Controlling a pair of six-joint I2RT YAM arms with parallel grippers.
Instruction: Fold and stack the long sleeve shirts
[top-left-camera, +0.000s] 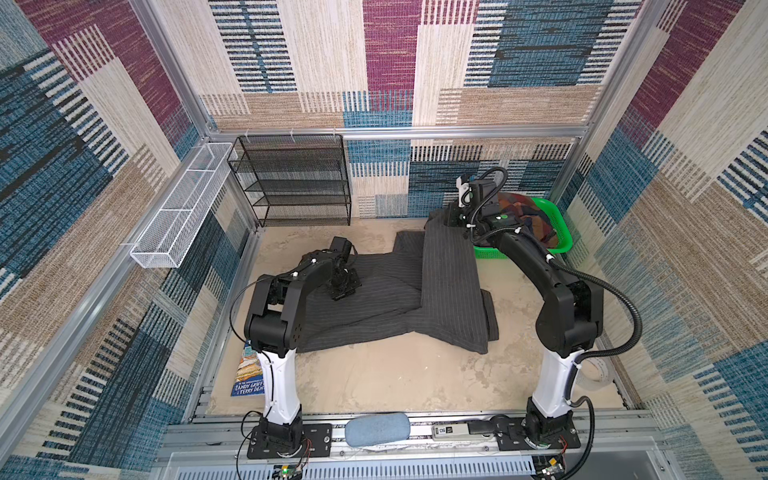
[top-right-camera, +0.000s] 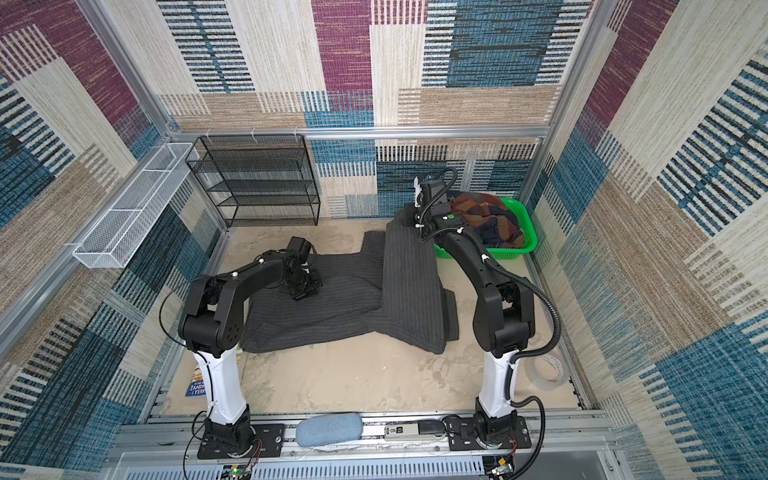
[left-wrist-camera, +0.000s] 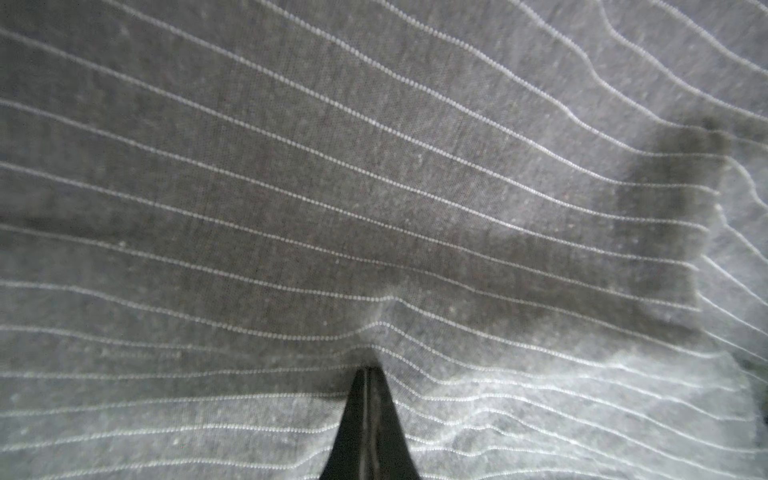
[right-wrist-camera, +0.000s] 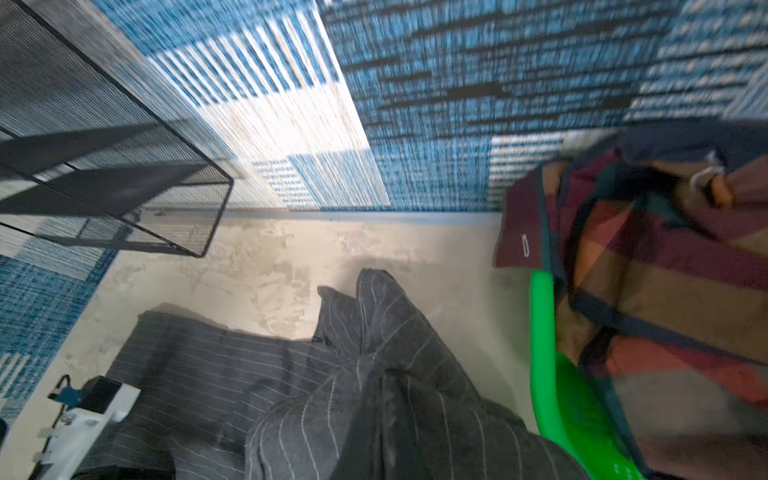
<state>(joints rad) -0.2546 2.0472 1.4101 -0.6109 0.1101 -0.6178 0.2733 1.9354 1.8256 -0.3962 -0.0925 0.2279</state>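
I see my right gripper (top-left-camera: 451, 218) clamping the pinstripe shirt (top-left-camera: 449, 291) at its far end, and my left gripper (left-wrist-camera: 368, 374) clenched against it. The near-left book (top-left-camera: 249, 376) reads "ANDY GRIFF", "TERRY DEN".

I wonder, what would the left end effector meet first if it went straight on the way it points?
The dark charcoal-grey pinstriped cloth shirt: the shut left end effector points straight into it and seems to touch it.

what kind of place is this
Probably a robot test cell: aluminium frame lined with patterned carpet, left arm and right arm bolted to a front rail, pinstriped shirt laid out.
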